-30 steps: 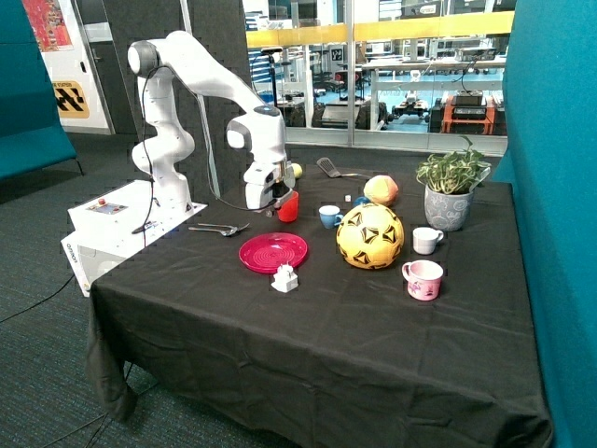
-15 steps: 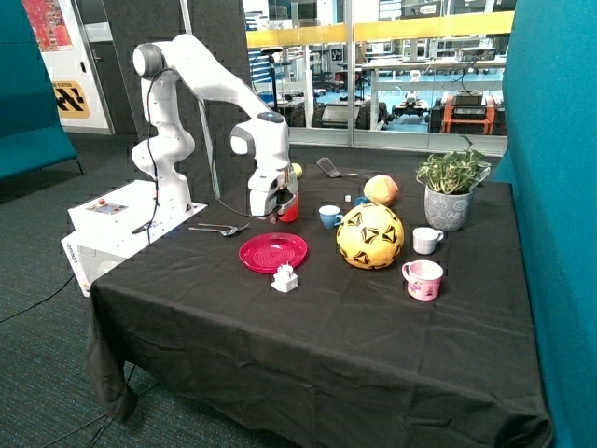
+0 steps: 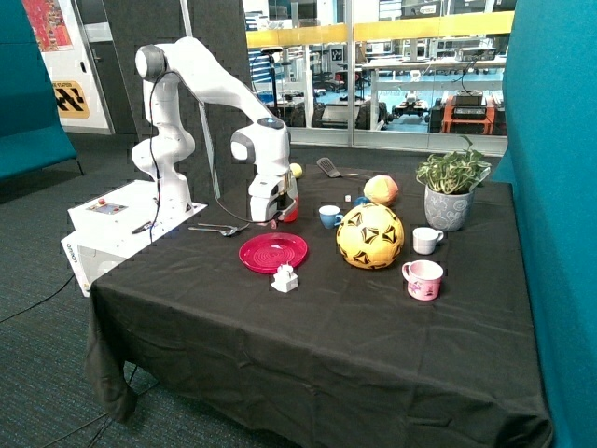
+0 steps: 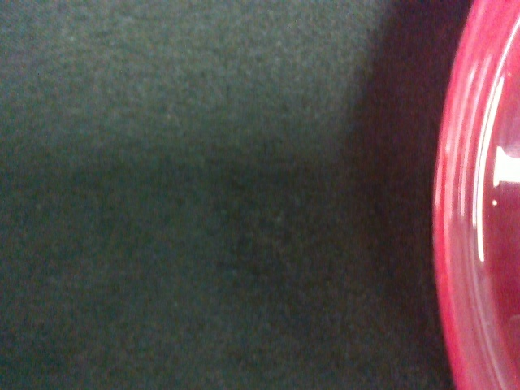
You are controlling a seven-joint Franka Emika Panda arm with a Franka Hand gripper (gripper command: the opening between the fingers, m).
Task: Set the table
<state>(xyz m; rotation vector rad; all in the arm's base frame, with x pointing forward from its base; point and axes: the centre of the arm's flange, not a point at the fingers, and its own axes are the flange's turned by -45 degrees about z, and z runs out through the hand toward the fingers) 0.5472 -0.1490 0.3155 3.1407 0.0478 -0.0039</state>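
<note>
The table (image 3: 308, 355) is large and covered in black cloth. A pink plate (image 3: 272, 252) lies on it toward the robot's side, and its rim (image 4: 479, 211) also shows in the wrist view beside bare cloth (image 4: 203, 203). My gripper (image 3: 278, 217) hangs low just behind the plate, shut on a red cup (image 3: 291, 211) that is at or just above the cloth. A fork and spoon (image 3: 219, 229) lie beside the plate, toward the robot base. A blue cup (image 3: 329, 217), a white cup (image 3: 427, 240) and a pink mug (image 3: 423, 279) stand further along.
A yellow football (image 3: 370, 236) sits mid-table, with a small orange ball (image 3: 381, 189) and a potted plant (image 3: 450, 191) behind it. A spatula (image 3: 328, 168) and a small yellow ball (image 3: 296, 171) lie at the far edge. A small white object (image 3: 284, 277) is in front of the plate.
The gripper has come down and shifted slightly, carrying the red cup lower toward the cloth behind the plate.
</note>
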